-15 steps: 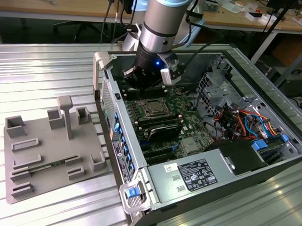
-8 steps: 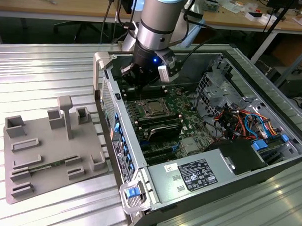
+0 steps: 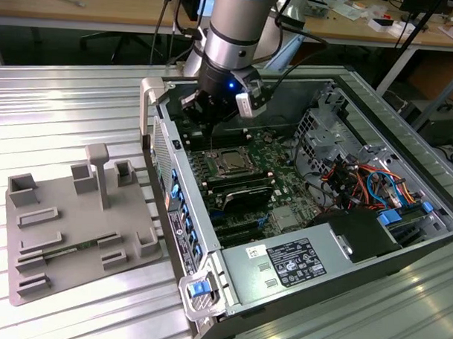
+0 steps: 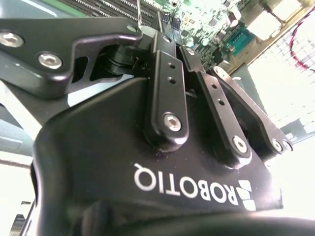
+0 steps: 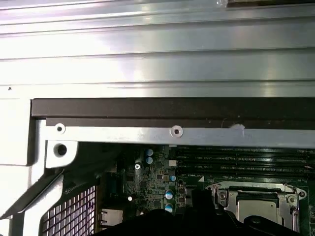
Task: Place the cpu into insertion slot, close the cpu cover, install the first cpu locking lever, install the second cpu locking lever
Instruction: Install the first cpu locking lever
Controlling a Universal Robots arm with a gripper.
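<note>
Claw (image 3: pixel 211 115) stood closed on the thin upright locking lever (image 3: pixel 212 141), whose rod passed between its tips in the second wrist view (image 4: pixel 139 12). Directly below and just ahead, the cpu (image 5: pixel 256 210) lay in the insertion slot (image 3: pixel 218 163) with the cpu cover (image 5: pixel 246 187) down. Judged step: lever installation. It calls for a controlled downward swing. The case wall (image 3: pixel 164 137) ran close beside the claw, with open room above the motherboard (image 3: pixel 279 164).
</note>
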